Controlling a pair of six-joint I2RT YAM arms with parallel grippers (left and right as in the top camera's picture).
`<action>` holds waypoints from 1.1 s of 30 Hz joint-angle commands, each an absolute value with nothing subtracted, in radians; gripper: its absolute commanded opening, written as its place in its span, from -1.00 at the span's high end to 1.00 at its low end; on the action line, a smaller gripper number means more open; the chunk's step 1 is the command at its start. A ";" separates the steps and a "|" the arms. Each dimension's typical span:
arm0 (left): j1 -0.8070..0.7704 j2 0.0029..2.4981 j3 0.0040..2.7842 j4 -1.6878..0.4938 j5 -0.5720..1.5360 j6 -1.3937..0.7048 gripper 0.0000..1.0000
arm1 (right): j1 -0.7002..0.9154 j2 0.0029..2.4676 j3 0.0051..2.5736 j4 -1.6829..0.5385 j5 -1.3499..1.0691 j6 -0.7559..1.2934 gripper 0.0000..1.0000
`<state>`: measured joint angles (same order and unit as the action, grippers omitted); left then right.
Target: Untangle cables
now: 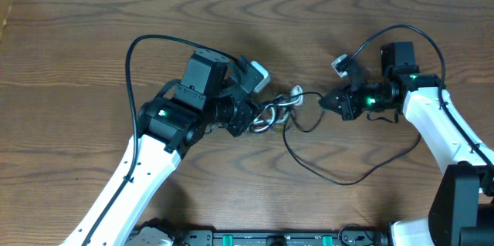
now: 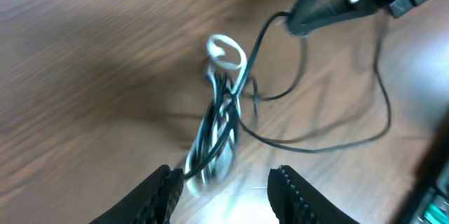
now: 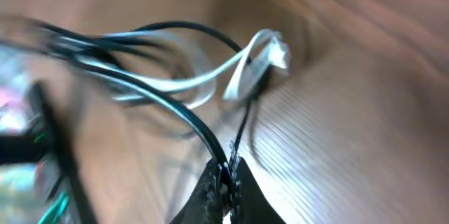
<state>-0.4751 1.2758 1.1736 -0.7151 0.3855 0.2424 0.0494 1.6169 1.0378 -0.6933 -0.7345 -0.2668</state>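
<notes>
White arm links point(image 1: 127, 175), black joints point(image 1: 179, 123), green lights point(image 1: 163, 112)

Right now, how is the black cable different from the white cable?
The black cable is long and swings out in a wide loop over the table; the white cable is short and bunched up. The right claw pinches the black cable, while the white cable lies by the open left claw. Both are thin and tangled together.

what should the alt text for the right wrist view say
The right gripper pinches a black cable between its closed fingertips at the bottom of a motion-blurred frame. The cable runs up and to the left, tangled with a white cable whose end sits near the top centre, above a wooden table.
</notes>
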 commanded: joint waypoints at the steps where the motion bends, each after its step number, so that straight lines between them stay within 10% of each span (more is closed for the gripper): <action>1: -0.477 1.279 1.196 -0.714 0.312 0.204 0.03 | 0.054 1.621 1.035 -0.701 -0.388 0.051 0.98; 20: -0.477 1.283 1.196 -0.714 0.313 0.170 -0.19 | 0.030 1.621 1.034 -0.706 -0.310 0.185 0.98; 33: -0.477 1.341 1.196 -0.708 0.304 0.207 -0.19 | 0.030 1.609 1.035 -0.571 -1.196 -0.303 0.98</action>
